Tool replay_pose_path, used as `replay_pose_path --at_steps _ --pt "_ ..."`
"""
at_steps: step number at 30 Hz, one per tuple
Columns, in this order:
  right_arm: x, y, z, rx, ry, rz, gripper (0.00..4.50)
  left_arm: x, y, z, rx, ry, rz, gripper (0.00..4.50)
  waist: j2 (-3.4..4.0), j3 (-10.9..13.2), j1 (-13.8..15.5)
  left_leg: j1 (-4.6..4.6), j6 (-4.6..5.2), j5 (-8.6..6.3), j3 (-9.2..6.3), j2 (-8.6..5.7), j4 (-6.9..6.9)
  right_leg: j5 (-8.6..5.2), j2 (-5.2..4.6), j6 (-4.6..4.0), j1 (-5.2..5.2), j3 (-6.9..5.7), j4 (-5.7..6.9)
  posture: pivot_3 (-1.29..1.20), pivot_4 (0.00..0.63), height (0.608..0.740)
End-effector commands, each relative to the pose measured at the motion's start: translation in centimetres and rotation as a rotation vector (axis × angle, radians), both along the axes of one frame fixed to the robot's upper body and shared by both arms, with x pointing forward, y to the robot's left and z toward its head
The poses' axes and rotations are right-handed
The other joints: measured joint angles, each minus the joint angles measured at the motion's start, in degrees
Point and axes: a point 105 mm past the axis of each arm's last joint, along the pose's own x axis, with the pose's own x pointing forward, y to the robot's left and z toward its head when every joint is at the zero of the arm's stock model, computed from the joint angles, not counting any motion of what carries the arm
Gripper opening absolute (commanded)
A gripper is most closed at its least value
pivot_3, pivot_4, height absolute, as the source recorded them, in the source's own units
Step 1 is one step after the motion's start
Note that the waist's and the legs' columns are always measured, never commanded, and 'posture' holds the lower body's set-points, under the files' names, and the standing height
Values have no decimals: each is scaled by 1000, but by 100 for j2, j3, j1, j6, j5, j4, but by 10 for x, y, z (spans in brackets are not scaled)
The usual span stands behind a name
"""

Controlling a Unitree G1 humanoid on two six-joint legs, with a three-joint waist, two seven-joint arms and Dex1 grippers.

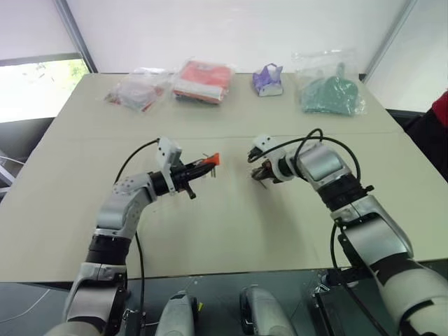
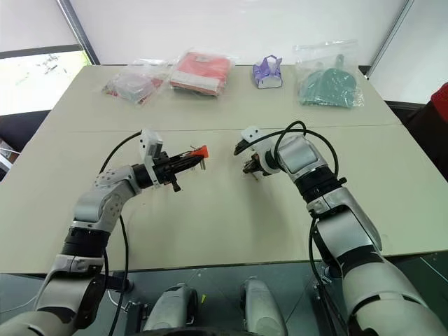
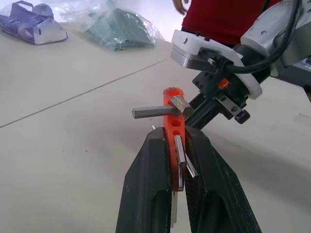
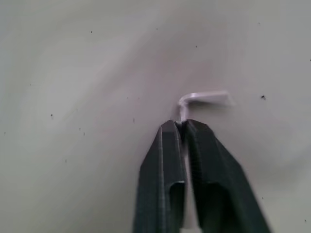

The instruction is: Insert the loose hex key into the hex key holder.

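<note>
My left gripper (image 1: 199, 168) is shut on the orange-red hex key holder (image 3: 174, 127), which it holds above the table with its tip pointing toward the right arm. A thick grey key (image 3: 158, 111) sticks sideways out of the holder's top, and thinner keys lie along its side. My right gripper (image 4: 181, 124) is shut on the loose hex key (image 4: 203, 99), a thin silver L-shaped rod whose short bent end pokes out past the fingertips. In the head views the right gripper (image 1: 264, 172) hangs tilted down over the table, a short gap to the right of the holder (image 1: 213, 160).
Along the table's far edge lie a clear bag of small parts (image 1: 136, 89), a red packet in clear plastic (image 1: 204, 81), a purple packet (image 1: 268, 80) and a bagged green item (image 1: 329, 91). A person in red (image 1: 439, 112) stands at the right edge.
</note>
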Motion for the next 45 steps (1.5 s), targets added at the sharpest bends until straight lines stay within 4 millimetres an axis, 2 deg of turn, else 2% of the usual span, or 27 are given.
replay_pose_path --at_steps 1,3,5,7,9,11,13,14,16,19,24,27,34,45 --pt "-33 -10 -65 -53 208 -42 36 -4 -4 15 -11 -76 -11 0 -5 -23 0 0 0 0 0 0 -3 0 0 0 0 0 -2 0 150 740" --pt "-30 -11 -64 -32 167 -73 36 -4 -3 15 -7 -76 -12 0 -11 -71 2 2 0 0 0 0 -20 0 1 1 0 -2 -16 0 150 740" --pt "-21 -9 -51 25 91 -103 36 -4 -1 15 3 -71 -22 0 -18 -98 -1 7 0 0 2 0 -38 1 0 0 1 -1 -29 0 150 740" --pt "-8 3 -19 134 -48 -88 36 -6 2 17 12 -56 -49 0 -14 -96 -17 8 0 0 2 0 -44 1 1 -1 1 -1 -35 0 150 740" --pt "4 18 26 309 -190 -97 36 -7 5 20 22 -38 -89 0 -3 -82 -50 7 0 0 7 1 -46 3 1 -3 -6 2 -36 0 150 740" --pt "9 29 89 529 -368 -69 36 -6 9 27 37 -16 -151 0 27 -39 -49 -5 0 1 10 2 -46 7 5 -9 -23 5 -34 0 150 740" --pt "0 32 136 670 -516 7 36 -4 12 35 52 3 -208 0 60 -11 -26 -39 -1 3 10 1 -44 14 10 -2 -61 9 -19 0 150 740" --pt "-7 32 152 718 -567 34 36 -2 13 39 59 11 -235 0 67 -6 -6 -72 -2 5 8 0 -39 23 13 16 -97 10 -5 0 150 740" --pt "-20 31 177 808 -642 78 36 1 13 48 65 28 -288 0 67 -6 47 -110 -3 6 1 -1 -32 21 15 19 -138 7 23 0 150 740" --pt "-38 33 201 925 -704 126 36 14 12 64 52 31 -322 0 67 -6 116 -110 0 4 3 -1 -50 12 15 27 -138 5 20 0 150 740" --pt "-56 42 213 1045 -714 171 36 26 1 91 3 0 -374 0 67 -4 125 -118 1 3 9 -3 -49 12 10 28 -138 6 -8 0 150 740" --pt "-61 47 211 1059 -710 186 36 25 -11 106 -28 -16 -436 0 67 -3 124 -118 1 3 8 -3 -45 12 10 28 -138 5 -3 0 150 740" --pt "-60 52 206 1073 -709 172 36 18 -20 112 -15 -39 -501 0 70 -2 91 -114 1 4 6 -1 -45 12 15 27 -143 9 14 0 150 740" --pt "-55 56 200 1077 -694 159 36 15 -19 118 -37 -55 -497 0 70 -2 108 -114 1 4 5 -1 -37 11 15 26 -148 10 27 0 150 740"
